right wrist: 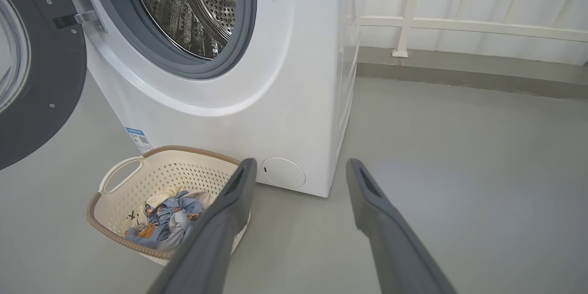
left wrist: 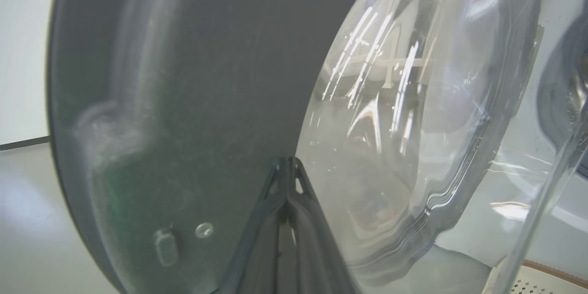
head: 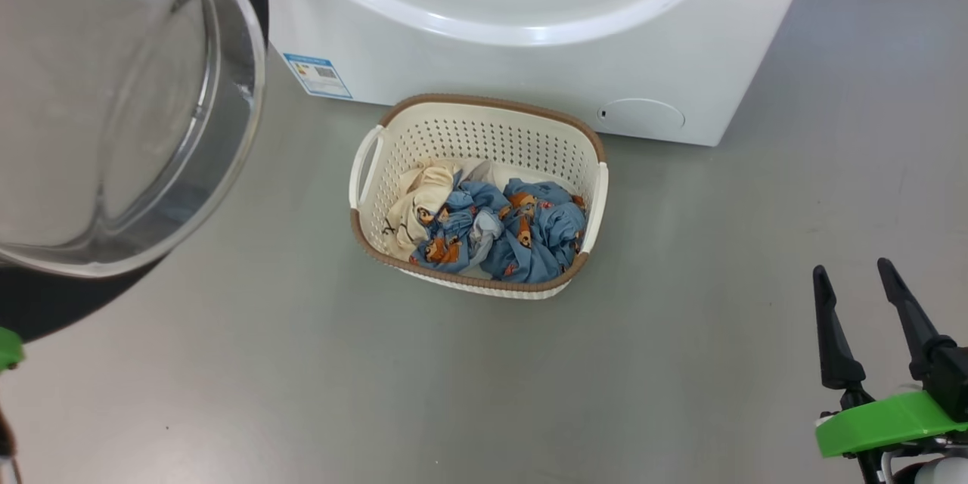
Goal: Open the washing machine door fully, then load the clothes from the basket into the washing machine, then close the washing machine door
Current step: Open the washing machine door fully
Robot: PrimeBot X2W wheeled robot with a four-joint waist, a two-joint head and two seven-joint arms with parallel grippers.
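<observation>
You have the washing machine door point(head: 113, 113) standing wide on its hinges at the left of the head view, its bulging clear glass bowl catching streaks of light and its glossy black rim curving below it. From the left wrist view you look at the door's inner face point(left wrist: 193, 101), a matt dark grey disc with small screws, and the left jaws are pressed together with nothing between them, their dark fingers point(left wrist: 275, 220) meeting in a point right at the edge of the glass; you cannot tell whether the tip touches it. Beside the door, the washing machine point(right wrist: 275, 101) is a smooth white box with a perforated steel drum point(right wrist: 193, 9) bare inside a grey-blue rubber gasket point(right wrist: 243, 32), and a small blue label point(head: 318, 76) low on its front. Just before it on the grey floor point(head: 302, 378) sits the basket point(head: 491, 102), cream perforated plastic with a brown woven-look rim. The clothes point(head: 514, 231) lie crumpled in it, soft blue cloth with orange prints and a cream piece point(head: 423, 204) at its left. Well to the right, your right jaws are spread wide above the bare floor, their long tapered fingers point(right wrist: 216, 234) gripping nothing
</observation>
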